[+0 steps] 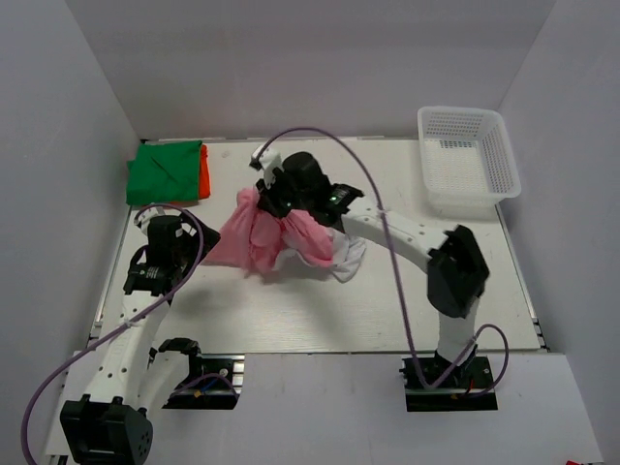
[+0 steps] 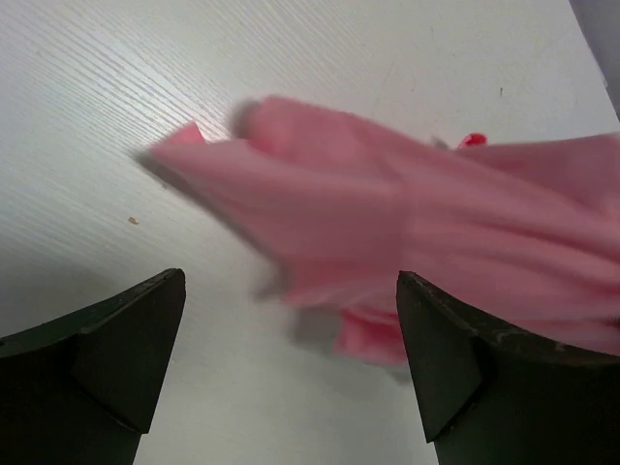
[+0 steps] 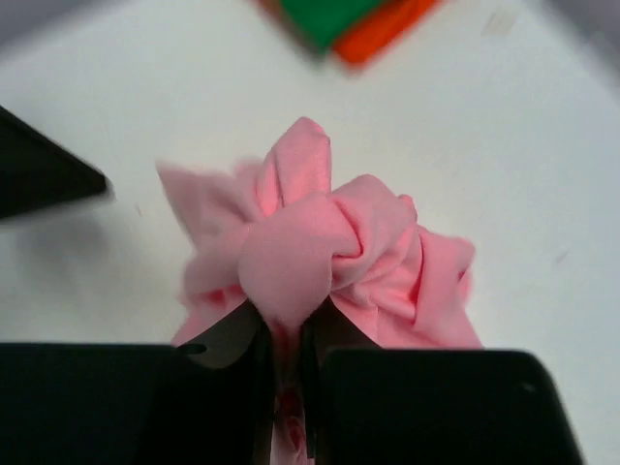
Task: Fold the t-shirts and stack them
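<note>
T-shirts, count: four, one each of pink, white, green and orange.
Pink t-shirt [image 1: 254, 242]: bunched at the middle of the desk [image 1: 291, 310], its far end gathered into a knot of folds at the right tool. Its near left edge reaches toward the left tool. The cloth is blurred in the left wrist view.
White t-shirt [image 1: 347, 257]: crumpled on the desk just right of the pink one and touching it. It is partly under the pink cloth and the right arm.
Green t-shirt [image 1: 167, 172]: folded flat at the far left corner of the desk, lying on top of the orange one.
Orange t-shirt [image 1: 204, 174]: only a strip shows along the right side of the green one.
Tools, count: two.
Right tool [image 3: 283, 329]: fingers pressed together on a pinch of the pink t-shirt, with folds bulging out just ahead of the fingertips.
Left tool [image 2: 291, 281]: fingers spread wide with nothing gripped. The pink cloth's edge lies just ahead of the fingertips, low over the desk.
Basket [image 1: 463, 165]: one, white plastic lattice, at the far right corner of the desk, well apart from all the shirts.
</note>
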Available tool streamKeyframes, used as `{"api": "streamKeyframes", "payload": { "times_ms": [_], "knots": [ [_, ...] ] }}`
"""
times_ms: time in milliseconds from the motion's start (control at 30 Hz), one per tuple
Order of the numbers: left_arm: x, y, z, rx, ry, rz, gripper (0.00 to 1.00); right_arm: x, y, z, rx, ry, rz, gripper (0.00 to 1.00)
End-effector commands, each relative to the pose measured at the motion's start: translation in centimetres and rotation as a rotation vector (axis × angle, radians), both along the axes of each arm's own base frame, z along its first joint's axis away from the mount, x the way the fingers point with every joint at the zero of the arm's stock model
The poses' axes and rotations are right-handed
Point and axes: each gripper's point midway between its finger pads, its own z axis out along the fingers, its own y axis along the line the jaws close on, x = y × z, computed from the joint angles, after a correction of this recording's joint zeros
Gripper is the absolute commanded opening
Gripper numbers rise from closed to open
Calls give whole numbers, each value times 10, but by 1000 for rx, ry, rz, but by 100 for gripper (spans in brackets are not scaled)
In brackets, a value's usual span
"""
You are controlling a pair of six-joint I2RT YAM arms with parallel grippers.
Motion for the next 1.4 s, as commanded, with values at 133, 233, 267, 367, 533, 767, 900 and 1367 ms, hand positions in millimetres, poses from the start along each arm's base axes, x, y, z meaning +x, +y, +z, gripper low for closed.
{"api": "streamKeyframes", "payload": {
  "times_ms": [133, 233, 267, 367, 533, 767, 900, 1367],
  "knots": [
    [0, -9, 24, -33, -65, -48, 100, 25, -54, 208, 425, -344, -246, 0],
    [1, -11, 26, -33, -74, -63, 100, 41, -86, 237, 474, -417, -398, 0],
    [1, -13, 26, -39, -74, -70, 100, 50, -97, 241, 476, -429, -440, 0],
    [4, -15, 29, -45, -83, -79, 100, 73, -135, 260, 462, -481, -601, 0],
    [9, -18, 24, -39, -68, -110, 100, 111, -208, 287, 443, -559, -824, 0],
    [12, -27, 4, -61, -2, -152, 100, 153, -322, 315, 398, -641, -1043, 0],
    [7, -30, -20, -61, 81, -173, 100, 184, -376, 299, 321, -639, -1122, 0],
    [-21, -49, -101, -144, 373, -243, 100, 290, -551, 91, 80, -252, -1397, 0]
  ]
}}
